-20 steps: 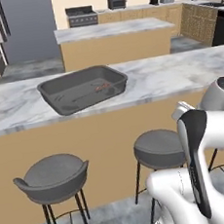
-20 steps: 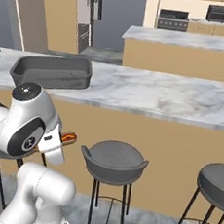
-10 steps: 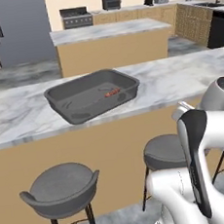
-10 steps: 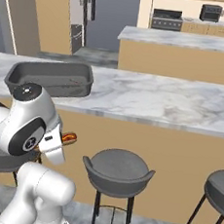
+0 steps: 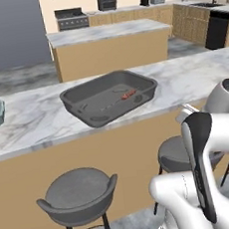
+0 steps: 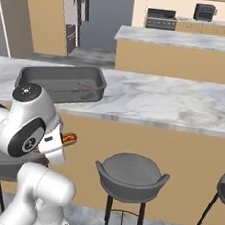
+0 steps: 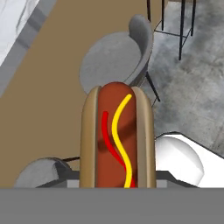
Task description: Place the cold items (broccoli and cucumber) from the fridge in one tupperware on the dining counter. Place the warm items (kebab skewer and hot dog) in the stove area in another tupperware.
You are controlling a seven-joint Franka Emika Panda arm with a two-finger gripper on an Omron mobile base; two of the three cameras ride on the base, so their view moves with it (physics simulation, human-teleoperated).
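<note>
Hot dog [image 7: 117, 135] is clamped in the gripper, carried low over the stools. So we're on the warm-items drop-off, I'd say. The grey tupperware [image 5: 144, 85] on the dining counter [image 5: 32, 125], around 11 o'clock from the arm, already holds the kebab skewer [image 5: 126, 95]; next it needs lifting over that rim.

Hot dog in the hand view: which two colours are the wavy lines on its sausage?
Red and yellow, on the hot dog; clearest in the hand view.
</note>
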